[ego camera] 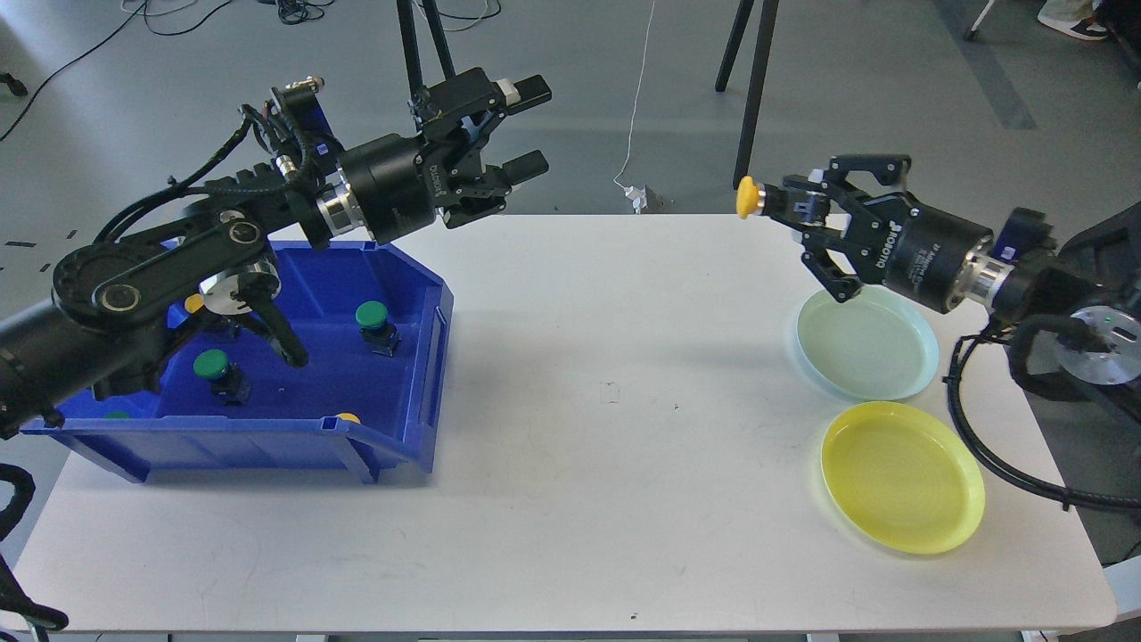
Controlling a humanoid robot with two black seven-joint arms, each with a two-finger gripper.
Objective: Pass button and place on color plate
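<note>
With the handover done, the right gripper [784, 203] pinches the yellow-capped push button [747, 196] above the far right edge; the left gripper [521, 125] is spread, empty; placing on the round yellow plastic plate [902, 489] remains.

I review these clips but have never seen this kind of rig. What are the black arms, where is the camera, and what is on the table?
The camera sits in the robot's head, looking down at a white table. The two black arms are its own. Each ends in a two-finger claw. The left claw is open and empty, above the table's far edge. The right claw is shut on a yellow button, held in the air near a pale green plate. A yellow plate lies nearer the camera. On the left, a blue bin holds more buttons, green ones among them.
</note>
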